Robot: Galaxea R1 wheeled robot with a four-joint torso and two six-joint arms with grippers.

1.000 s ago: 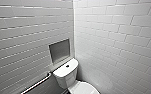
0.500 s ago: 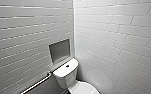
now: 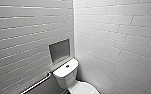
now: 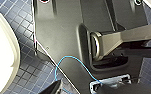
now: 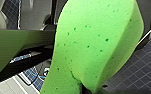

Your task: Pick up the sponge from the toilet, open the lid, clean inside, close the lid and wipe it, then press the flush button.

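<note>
The white toilet [image 3: 76, 86] stands in the corner of the tiled room, low in the head view. Its tank [image 3: 65, 72] carries the small dark flush button [image 3: 67, 66] in the middle of its top. The lid [image 3: 84, 89] lies shut over the bowl. The bright green sponge [image 5: 96, 45] looms large in the right wrist view, pinched at one end where my right gripper [image 5: 84, 88] is shut on it. My left gripper is open with nothing in it. A white curved edge of the toilet [image 4: 3, 50] shows in the left wrist view.
A metal grab bar [image 3: 37, 83] runs along the left wall beside the tank. Above the tank a recessed niche [image 3: 59, 50] is set into that wall. White tiled walls close in on both sides. The floor [image 4: 23, 72] has small dark blue tiles.
</note>
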